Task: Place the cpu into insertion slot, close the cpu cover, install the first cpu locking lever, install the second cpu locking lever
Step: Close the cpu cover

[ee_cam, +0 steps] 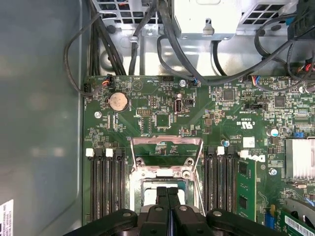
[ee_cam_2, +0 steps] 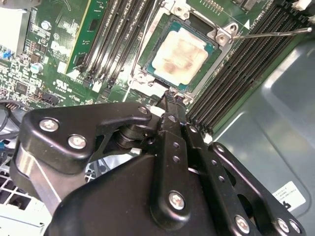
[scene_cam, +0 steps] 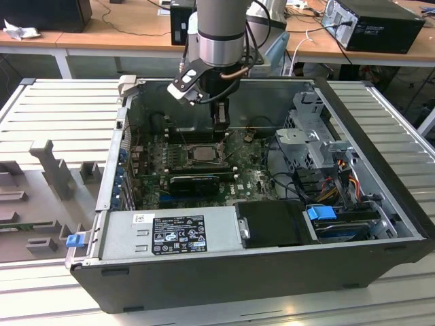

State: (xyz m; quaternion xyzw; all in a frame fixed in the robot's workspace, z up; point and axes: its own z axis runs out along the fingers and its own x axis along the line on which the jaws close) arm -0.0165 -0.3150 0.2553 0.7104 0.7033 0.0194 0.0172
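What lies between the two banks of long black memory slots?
In the first wrist view, the insertion slot lies there, with its cpu cover raised open. The second wrist view shows the cpu seated in it.

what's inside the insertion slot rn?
The cpu lies in the insertion slot, pale top up. The gripper covers one edge of it, and whatever is under the chip is hidden.
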